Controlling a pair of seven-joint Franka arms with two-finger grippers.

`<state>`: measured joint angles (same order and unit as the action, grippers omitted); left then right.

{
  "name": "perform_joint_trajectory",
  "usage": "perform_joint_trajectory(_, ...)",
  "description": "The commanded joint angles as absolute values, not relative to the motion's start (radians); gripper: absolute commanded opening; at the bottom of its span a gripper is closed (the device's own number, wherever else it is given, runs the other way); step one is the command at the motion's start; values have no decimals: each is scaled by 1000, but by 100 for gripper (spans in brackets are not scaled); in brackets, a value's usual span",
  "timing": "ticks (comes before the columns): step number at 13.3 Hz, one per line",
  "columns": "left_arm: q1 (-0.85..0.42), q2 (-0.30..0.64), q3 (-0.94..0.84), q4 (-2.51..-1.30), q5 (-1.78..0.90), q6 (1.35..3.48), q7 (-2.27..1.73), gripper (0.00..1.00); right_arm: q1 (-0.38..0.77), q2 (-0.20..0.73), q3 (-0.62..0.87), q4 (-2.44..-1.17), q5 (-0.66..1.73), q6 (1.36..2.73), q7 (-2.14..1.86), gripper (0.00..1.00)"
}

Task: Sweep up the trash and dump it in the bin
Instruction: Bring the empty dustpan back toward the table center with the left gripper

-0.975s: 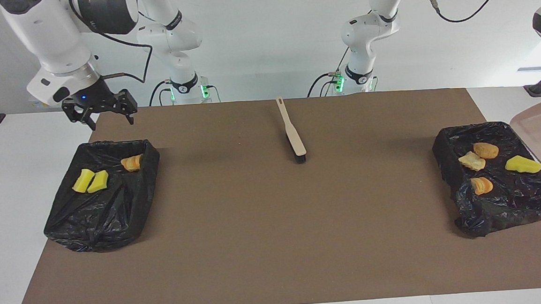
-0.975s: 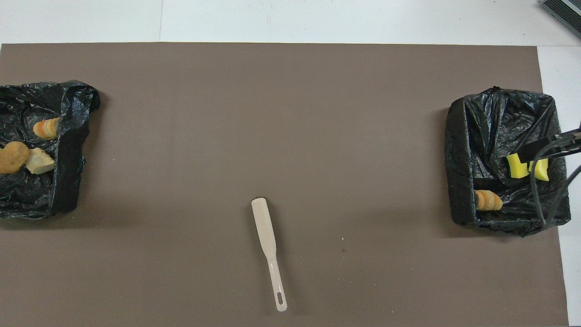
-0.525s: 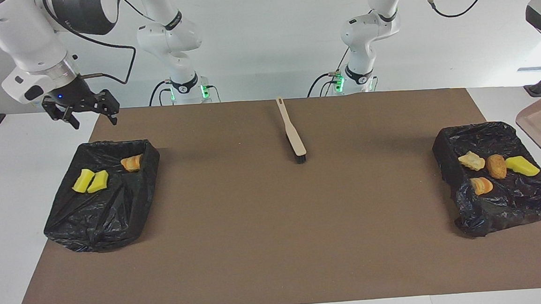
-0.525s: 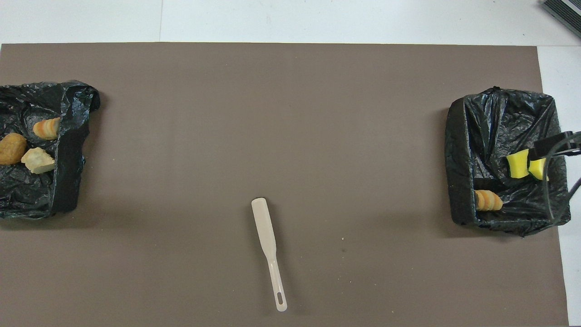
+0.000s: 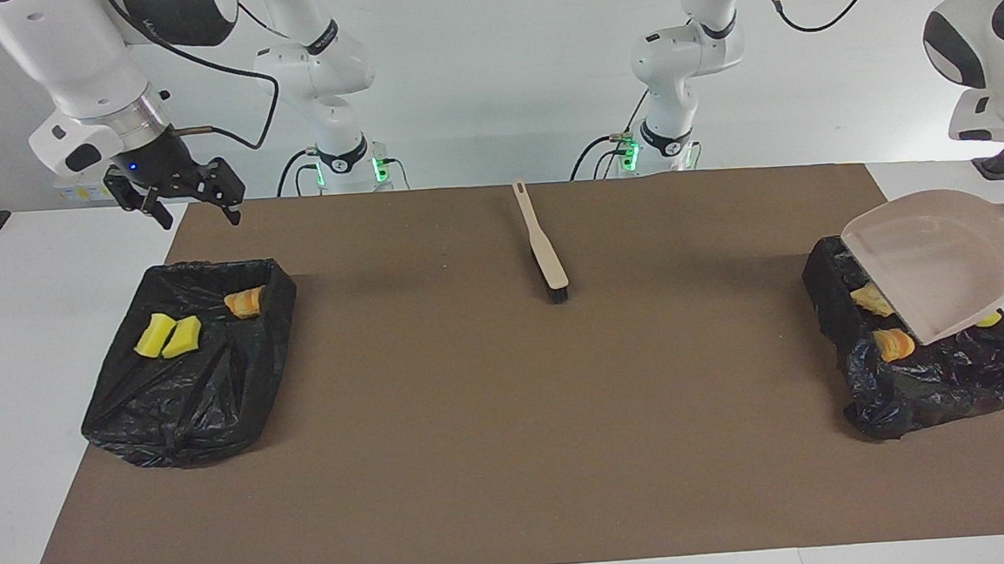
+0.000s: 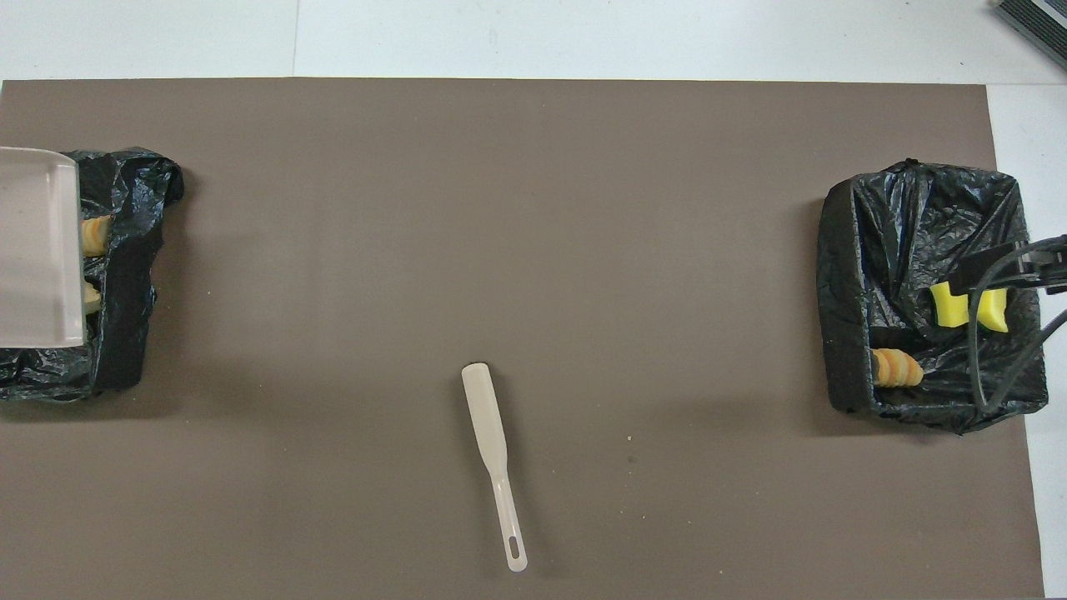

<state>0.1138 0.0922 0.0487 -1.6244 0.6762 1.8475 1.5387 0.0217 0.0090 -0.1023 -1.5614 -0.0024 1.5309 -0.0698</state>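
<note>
Lying in bins (image 5: 213,396), trash (image 5: 167,336) below jaws.

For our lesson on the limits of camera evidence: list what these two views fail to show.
- Left gripper: cut off by the facing view's edge; only the dustpan shows, its handle running off toward it.
- Trash in the bin at the left arm's end: partly covered by the dustpan in both views.
- Right gripper: in the overhead view, only cables and part of its black jaws show over the other bin.

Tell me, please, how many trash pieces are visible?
6 pieces: three in the bin at the right arm's end, three in the bin at the left arm's end; the dustpan may hide more.
</note>
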Motion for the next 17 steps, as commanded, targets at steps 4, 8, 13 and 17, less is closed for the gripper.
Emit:
perform_joint_trajectory(4,-8,-3,60,-1762,536,1725,1324,0,31,-17,-100,-1595,21,1546,-35,100)
perform_joint_trajectory(8,-61,-6,58,-1851,451,1729,1151,0,29,-17,-100,-1595,20,1545,-43,100)
perform_joint_trajectory(13,-207,12,55,-1908,303,1743,800,0,29,-17,-100,-1595,20,1545,-43,100)
perform_joint_trajectory(17,-329,61,55,-1927,192,1819,429,0,29,-17,-100,-1595,20,1545,-43,100)
